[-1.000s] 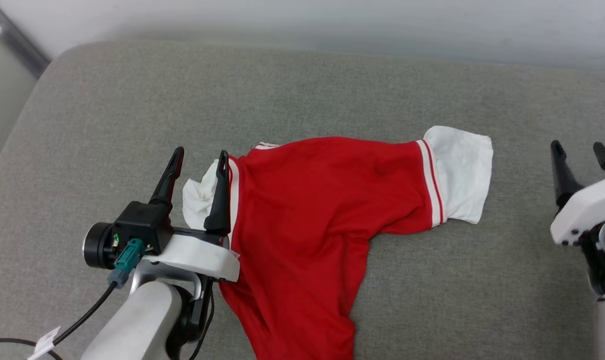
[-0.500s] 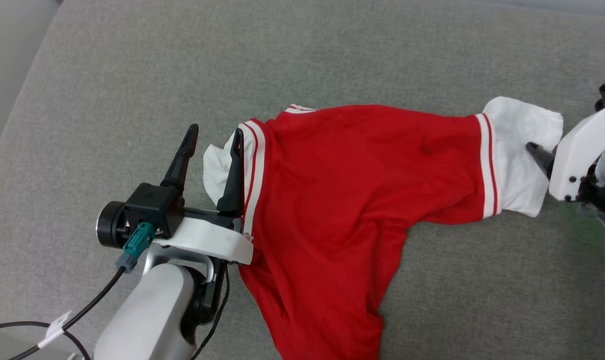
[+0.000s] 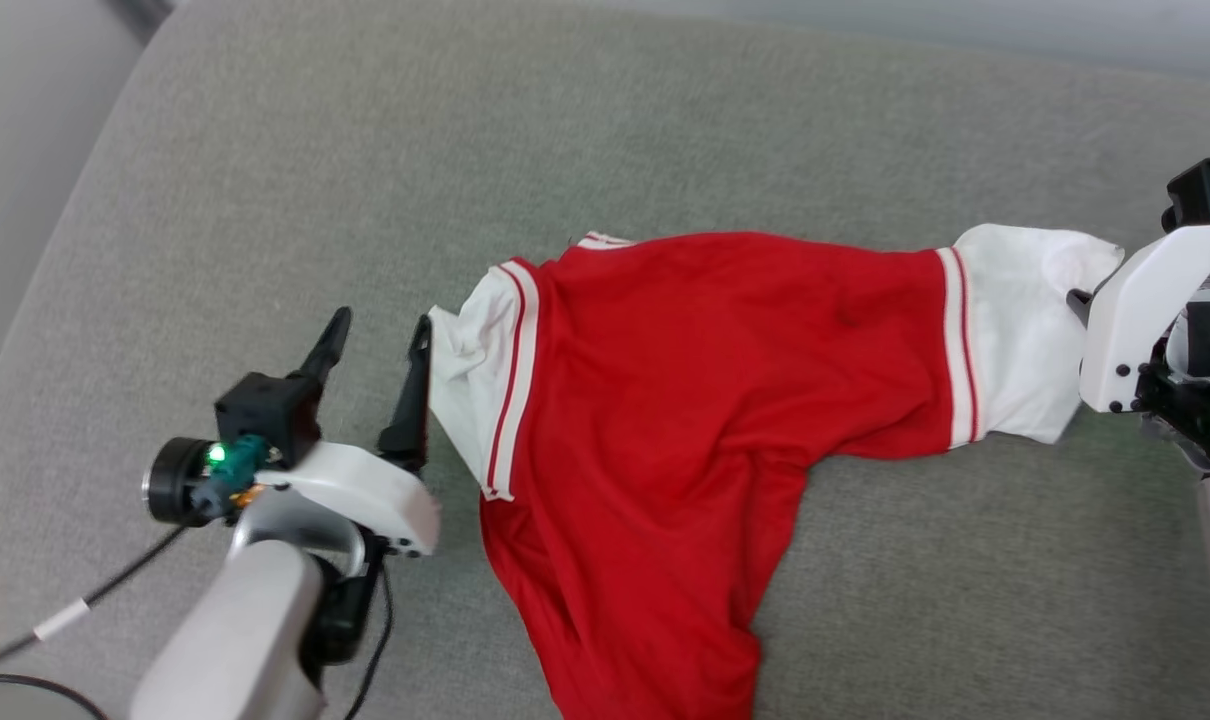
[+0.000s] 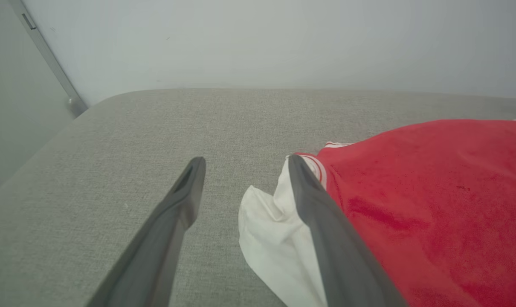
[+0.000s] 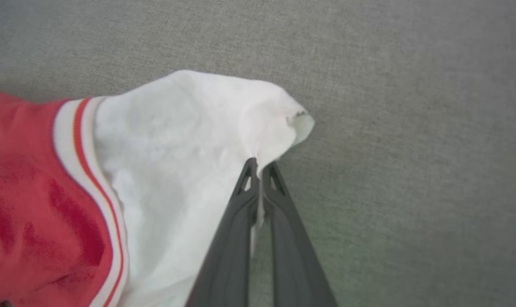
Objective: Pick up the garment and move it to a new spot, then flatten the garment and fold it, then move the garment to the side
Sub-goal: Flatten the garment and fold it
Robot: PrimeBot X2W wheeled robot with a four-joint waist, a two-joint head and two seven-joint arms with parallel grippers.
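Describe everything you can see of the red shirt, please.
The red shirt is soft, wrinkled fabric with white sleeves and red-striped white trim. It lies spread across the grey cushion. The right gripper is shut on one sleeve's edge; the open left gripper stands beside the other sleeve.

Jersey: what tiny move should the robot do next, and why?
Probably slide the open left hand onto the left sleeve and close. The right hand pinches the right sleeve, so the jersey needs a second grip to lift.
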